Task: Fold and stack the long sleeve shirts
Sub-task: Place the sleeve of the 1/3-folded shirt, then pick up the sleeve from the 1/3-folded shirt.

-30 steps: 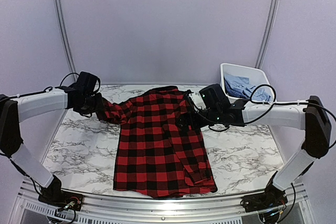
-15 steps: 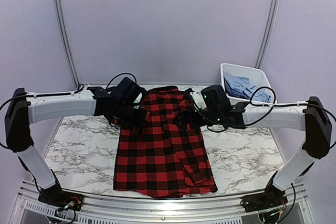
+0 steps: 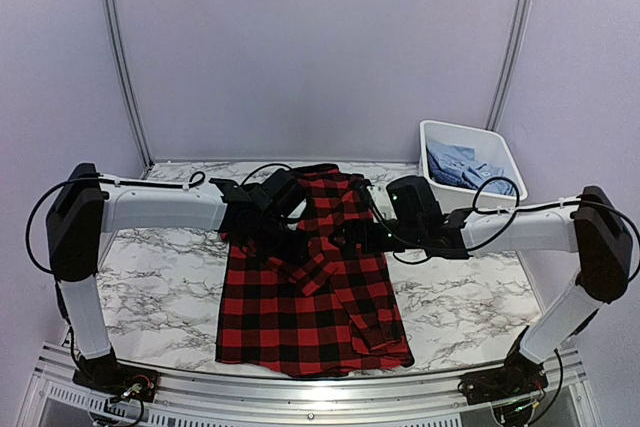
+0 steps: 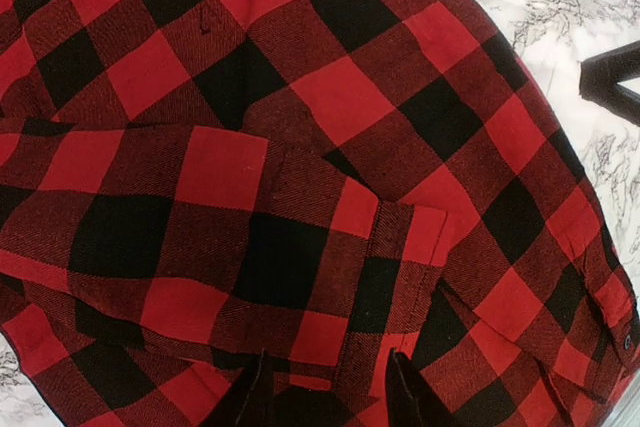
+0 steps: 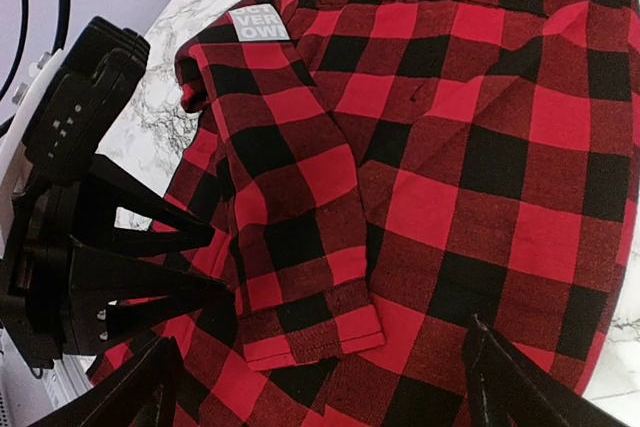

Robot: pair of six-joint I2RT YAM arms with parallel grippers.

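From above, one red-and-black checked flannel shirt (image 3: 315,297) lies flat at the middle of the marble-patterned table (image 3: 150,287), both sleeves (image 3: 305,265) folded across its body. Crumpled light blue shirts (image 3: 455,162), too bunched to count, sit in one white rectangular plastic tub (image 3: 432,132) at the far right corner. In the left wrist view, the left gripper (image 4: 327,362) has its jaws parted over the soft cuff (image 4: 395,247). In the right wrist view, the right gripper (image 5: 322,335) is spread wide and empty.

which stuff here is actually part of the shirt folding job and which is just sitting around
Part of the job: red-and-black flannel shirt, both sleeves folded across it; light blue shirts, bundled at back right.
Just lying about: white tub holding the blue ones; marble table.
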